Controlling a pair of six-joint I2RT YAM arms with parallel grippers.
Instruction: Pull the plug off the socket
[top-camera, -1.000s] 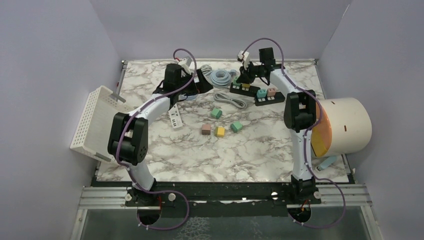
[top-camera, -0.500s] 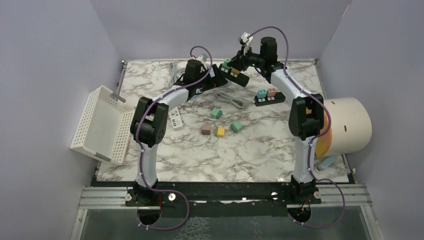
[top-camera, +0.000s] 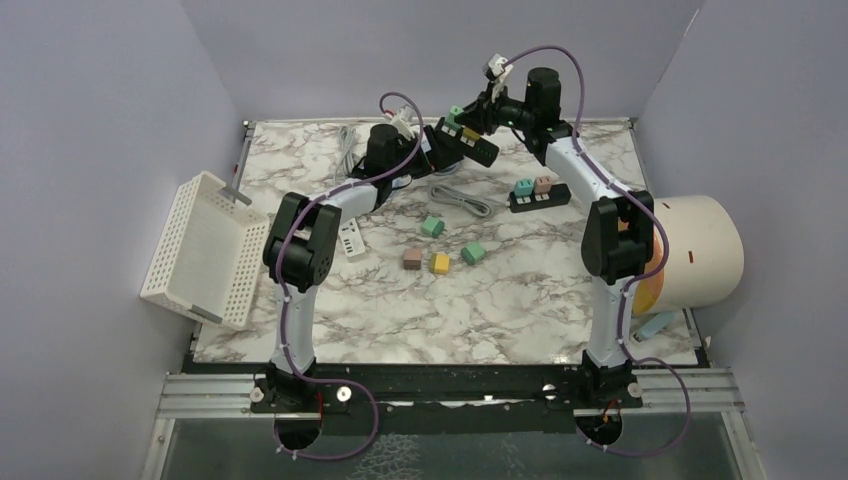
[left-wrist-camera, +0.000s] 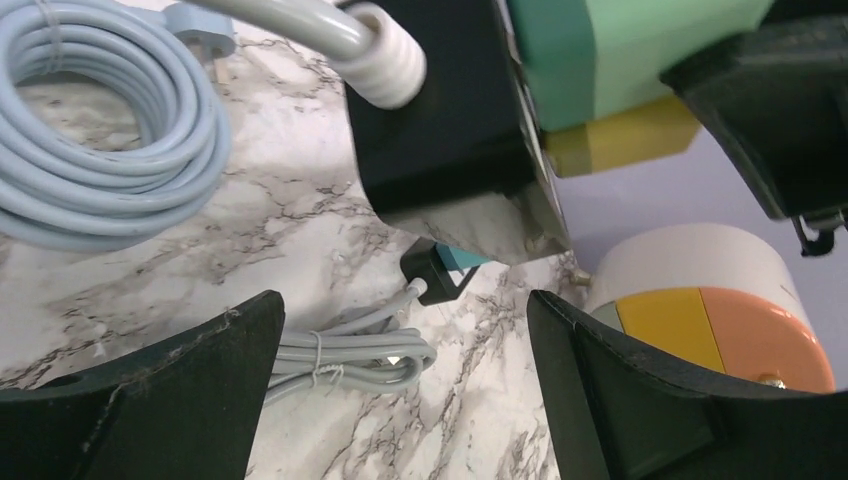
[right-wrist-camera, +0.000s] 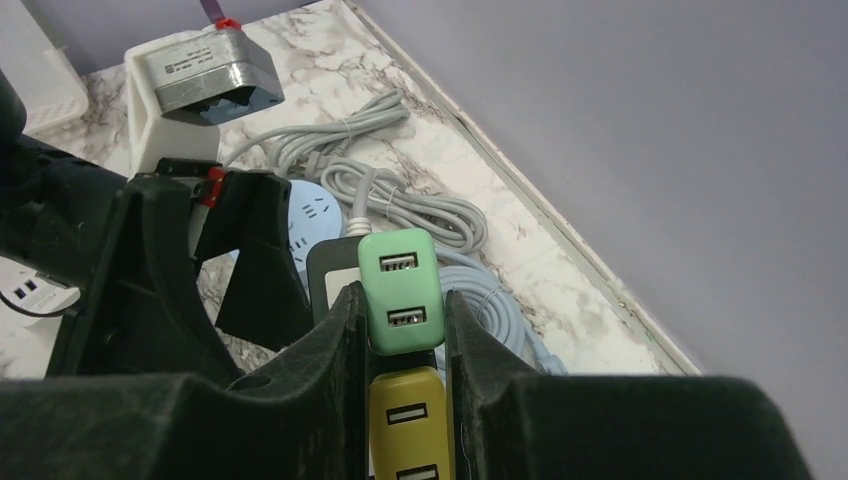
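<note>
A black power strip (top-camera: 472, 147) hangs tilted above the table's back, with a green plug (top-camera: 456, 112) and a yellow plug (top-camera: 470, 132) in it. My right gripper (top-camera: 478, 118) is shut on the green plug (right-wrist-camera: 400, 290), with the yellow plug (right-wrist-camera: 408, 420) deeper between its fingers. My left gripper (top-camera: 436, 148) is open just left of the strip's end. In the left wrist view the strip (left-wrist-camera: 440, 110) lies beyond the open gripper (left-wrist-camera: 402, 305), not between the fingertips. The green plug (left-wrist-camera: 640, 40) and yellow plug (left-wrist-camera: 620, 140) show there too.
A second black strip (top-camera: 540, 197) with teal and pink plugs lies to the right. A grey cable (top-camera: 462, 200), a coiled blue cable (left-wrist-camera: 100, 130), a white strip (top-camera: 350, 238) and several loose plugs (top-camera: 440, 263) lie on the table. A white basket (top-camera: 200, 250) stands left, a white and orange cylinder (top-camera: 690, 250) right.
The right gripper has lifted the black strip by its plugs, up and to the left. The left arm has swung right, bringing its open gripper up to the strip's end.
</note>
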